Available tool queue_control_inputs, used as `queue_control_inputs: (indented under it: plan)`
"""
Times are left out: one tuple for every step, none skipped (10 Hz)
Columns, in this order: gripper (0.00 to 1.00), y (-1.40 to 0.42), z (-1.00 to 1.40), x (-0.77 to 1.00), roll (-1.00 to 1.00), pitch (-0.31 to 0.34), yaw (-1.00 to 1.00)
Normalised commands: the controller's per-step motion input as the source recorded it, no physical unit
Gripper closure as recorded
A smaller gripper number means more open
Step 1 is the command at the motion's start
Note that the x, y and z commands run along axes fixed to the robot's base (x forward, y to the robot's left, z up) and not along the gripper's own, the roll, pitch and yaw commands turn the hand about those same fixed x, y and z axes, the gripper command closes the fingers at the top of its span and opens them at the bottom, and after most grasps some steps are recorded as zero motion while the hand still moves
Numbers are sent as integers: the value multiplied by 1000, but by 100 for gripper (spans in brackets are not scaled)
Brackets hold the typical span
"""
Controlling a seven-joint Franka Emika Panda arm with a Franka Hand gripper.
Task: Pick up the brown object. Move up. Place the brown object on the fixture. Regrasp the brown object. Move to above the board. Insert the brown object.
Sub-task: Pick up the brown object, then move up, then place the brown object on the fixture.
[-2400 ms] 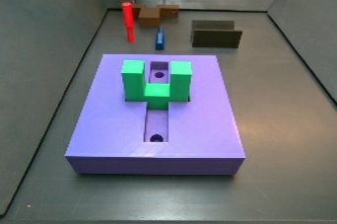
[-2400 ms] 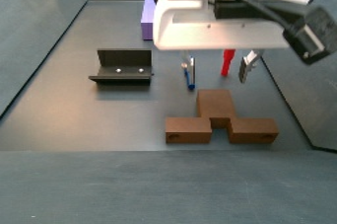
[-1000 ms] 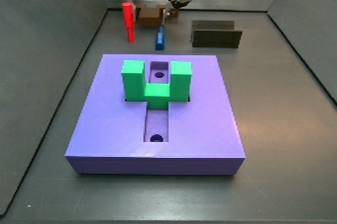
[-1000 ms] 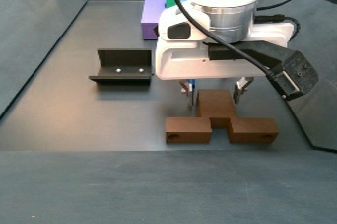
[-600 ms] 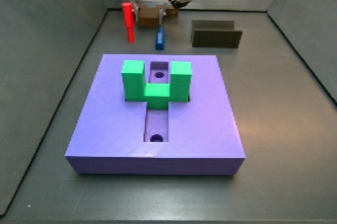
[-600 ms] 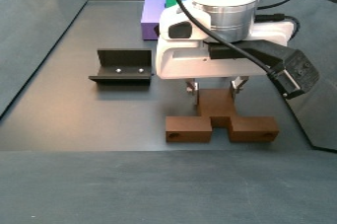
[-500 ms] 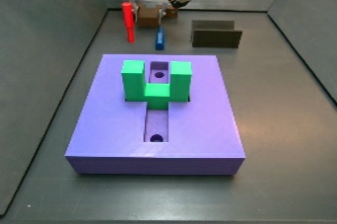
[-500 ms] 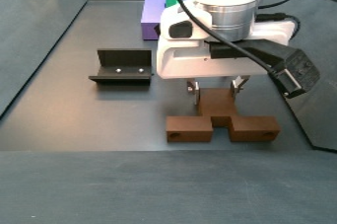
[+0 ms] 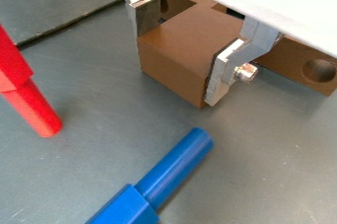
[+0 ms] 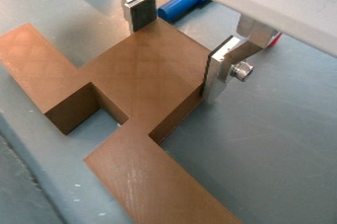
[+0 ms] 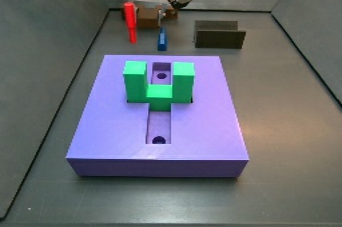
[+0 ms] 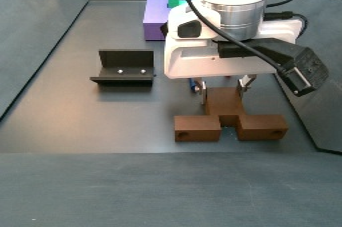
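The brown object (image 12: 230,123) is a mid-brown T-shaped piece at the far end of the floor, with a round hole showing in its crossbar in a wrist view. My gripper (image 12: 223,89) stands over its stem. Both wrist views show the silver fingers pressed flat against opposite sides of that stem (image 9: 184,50) (image 10: 145,80), so the gripper (image 9: 180,40) (image 10: 180,45) is shut on it. The fixture (image 11: 219,35) (image 12: 123,68) stands apart to one side. The purple board (image 11: 114,121) carries a green block (image 11: 158,83). In the side view from the board's end, the arm hides only part of the brown piece.
A red peg (image 11: 131,21) (image 9: 27,90) stands upright and a blue peg (image 11: 162,39) (image 9: 165,179) lies on the floor, both close beside the gripper between the brown piece and the board. Grey walls ring the floor.
The gripper came down over the brown object's stem and its fingers closed on it. In the last half second, gripper and brown piece have shifted slightly together.
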Motion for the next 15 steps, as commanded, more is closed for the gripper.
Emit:
queue_control_inputs:
  plan:
    - [100,0,0,0,0,0,0]
    - [100,0,0,0,0,0,0]
    - [100,0,0,0,0,0,0]
    - [100,0,0,0,0,0,0]
    - [100,0,0,0,0,0,0]
    - [100,0,0,0,0,0,0]
    - [100,0,0,0,0,0,0]
    - [100,0,833,0,0,0,0]
    - [100,77,798,-41,17,24,-34]
    - [100,70,592,-65,51,49,-42]
    - [100,21,299,-27,100,41,-27]
    - [100,0,0,0,-6,0,0]
    - [100,220,71,469,-754,0,-151]
    - [100,40,231,697,-1000,-154,-251]
    - [100,49,257,700,-1000,-160,-243]
